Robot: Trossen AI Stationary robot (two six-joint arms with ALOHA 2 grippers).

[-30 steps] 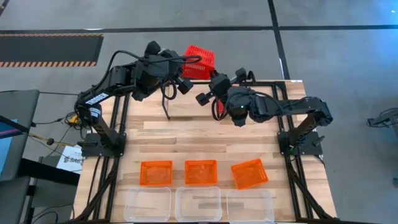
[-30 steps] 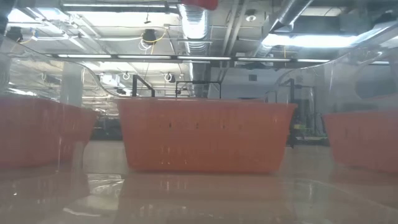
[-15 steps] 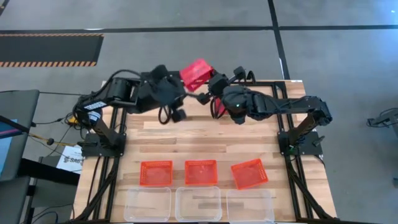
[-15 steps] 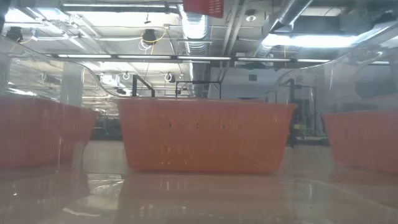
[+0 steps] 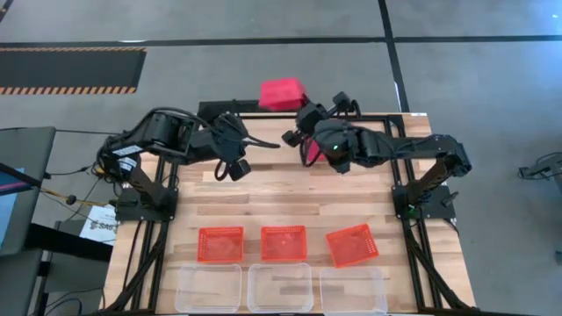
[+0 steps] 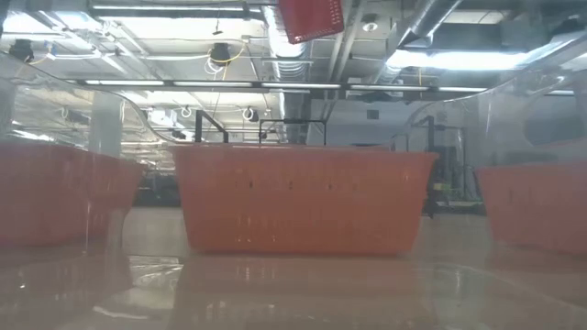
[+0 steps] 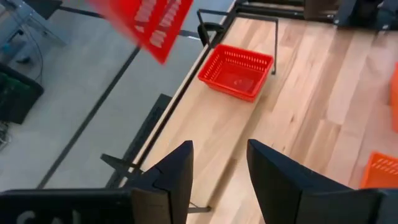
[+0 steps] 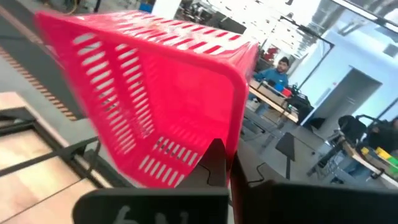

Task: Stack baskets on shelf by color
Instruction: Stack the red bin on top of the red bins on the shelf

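Red basket [image 5: 283, 93] hangs at the table's far edge in the high view, pinched at its rim by the right gripper [image 5: 292, 133]. Left gripper [image 5: 235, 167] is just left of it, fingers spread, holding nothing. Three orange baskets [image 5: 220, 244] sit in a row near the front, three clear bins [image 5: 209, 287] in front of them at the near edge, partly cut off. Shelf hard to make out here.

Low view: clear bin walls blur everything; one orange basket centre, two cut off at the sides, red basket's bottom at the top edge.

Left wrist view alone shows a second red basket [image 7: 236, 71] resting on the wood table [image 7: 298, 118] under the black shelf frame [image 7: 239, 22].

Right wrist view: red basket clamped, fingers pressed together on the rim; a person [image 8: 278, 70] sits far behind.
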